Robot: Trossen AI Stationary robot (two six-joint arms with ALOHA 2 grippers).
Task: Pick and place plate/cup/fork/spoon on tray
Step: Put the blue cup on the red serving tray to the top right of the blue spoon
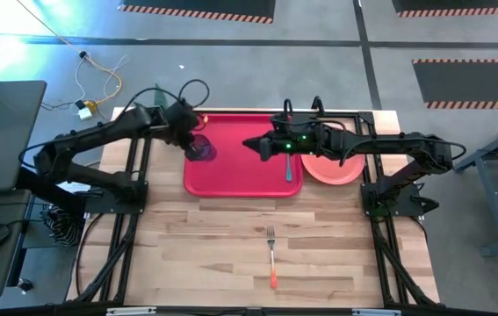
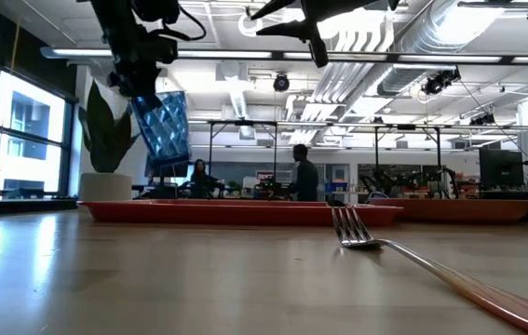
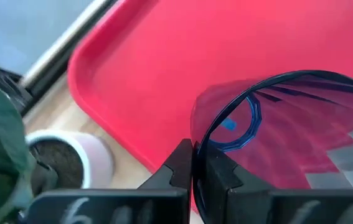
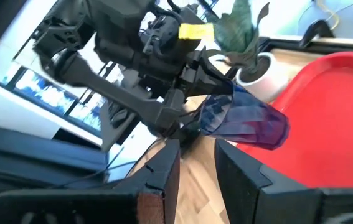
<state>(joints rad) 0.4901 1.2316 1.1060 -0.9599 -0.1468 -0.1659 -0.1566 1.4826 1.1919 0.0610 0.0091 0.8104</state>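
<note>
High view shows the left gripper over the left part of the tray, its 2 fingers pinched on the rim of the cup. The low view puts the cup well above the tray, hanging below the gripper, so the coming move looks like a straight lowering onto the red surface beneath it. The left wrist view confirms bare tray under the cup; the cup's mouth seems tilted rather than level, though the angle is hard to judge. The right gripper hovers above the tray's middle, fingers parted and holding nothing. The spoon lies on the tray's right part, the plate just beside the tray, and the fork well apart, nearer the front.
</note>
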